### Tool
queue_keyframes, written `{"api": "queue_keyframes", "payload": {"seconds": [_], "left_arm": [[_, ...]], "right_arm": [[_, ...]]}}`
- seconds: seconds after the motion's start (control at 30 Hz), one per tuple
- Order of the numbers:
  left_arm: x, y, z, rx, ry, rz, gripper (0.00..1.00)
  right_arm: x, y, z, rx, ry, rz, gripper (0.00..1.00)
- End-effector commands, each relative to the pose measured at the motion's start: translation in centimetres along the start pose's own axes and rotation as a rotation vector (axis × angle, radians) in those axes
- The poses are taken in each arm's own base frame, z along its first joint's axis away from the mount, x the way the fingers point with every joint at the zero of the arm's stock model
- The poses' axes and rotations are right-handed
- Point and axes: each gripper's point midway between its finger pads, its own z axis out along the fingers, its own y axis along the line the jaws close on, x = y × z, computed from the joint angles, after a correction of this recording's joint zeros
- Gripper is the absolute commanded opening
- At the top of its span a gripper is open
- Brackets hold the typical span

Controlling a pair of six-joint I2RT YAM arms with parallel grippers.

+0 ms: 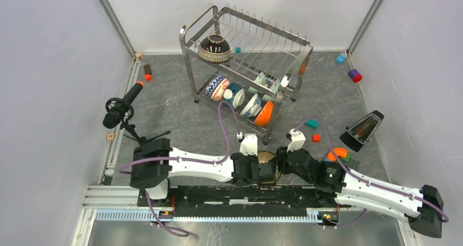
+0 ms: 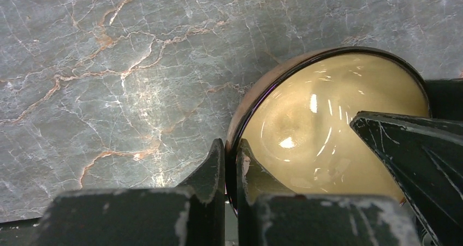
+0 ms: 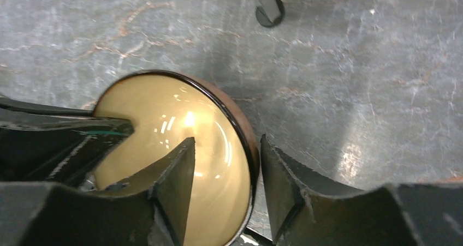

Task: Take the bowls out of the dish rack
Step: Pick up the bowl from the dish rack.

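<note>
I see the brown bowl near the table's near edge, between both wrists, close to the dish rack's front foot. The left gripper is clamped on its rim. The right gripper straddles the opposite rim, jaws apart. Only the right wrist view shows a rack foot ahead, while the left wrist view shows bare marble alongside.

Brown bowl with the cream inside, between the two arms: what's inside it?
Only glossy cream glaze in the brown ceramic bowl, plus one finger of the left claw and one of the right claw over its rim. The marbled grey tabletop under the bowl is covered.
</note>
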Motion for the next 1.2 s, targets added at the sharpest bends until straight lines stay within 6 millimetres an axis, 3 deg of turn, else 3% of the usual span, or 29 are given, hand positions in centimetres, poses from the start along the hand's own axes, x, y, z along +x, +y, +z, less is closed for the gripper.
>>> {"api": "queue_keyframes", "payload": {"seconds": [0.0,0.13,0.33,0.53,0.67,0.93,1.17], "left_arm": [[-2.6,-0.9,-1.4,0.066,-0.064,-0.052,0.02],[-3.1,-0.7,-1.9,0.08,-0.076,-0.064,0.02],[-4.5,0.6,-2.6,0.088,-0.109,-0.088,0.02],[-6.0,3.4,-3.5,0.08,-0.133,-0.136,0.02],[-7.5,7.0,-3.8,0.03,-0.168,-0.176,0.02],[-10.6,14.7,-3.3,-0.067,-0.207,-0.293,0.02],[-12.8,17.6,-2.7,-0.151,-0.211,-0.287,0.02]], "right_arm": [[-3.5,3.2,-1.0,-0.102,-0.091,0.036,0.58],[-4.1,3.1,-1.5,-0.087,-0.092,0.011,0.78],[-6.2,3.0,-3.6,-0.08,-0.136,-0.034,0.98],[-7.7,3.0,-5.8,-0.122,-0.185,-0.08,0.98],[-8.2,2.1,-6.6,-0.122,-0.239,-0.07,0.98],[-8.3,0.4,-5.8,-0.108,-0.355,-0.005,0.98],[-7.5,0.8,-4.4,-0.12,-0.343,-0.035,0.98]]}}
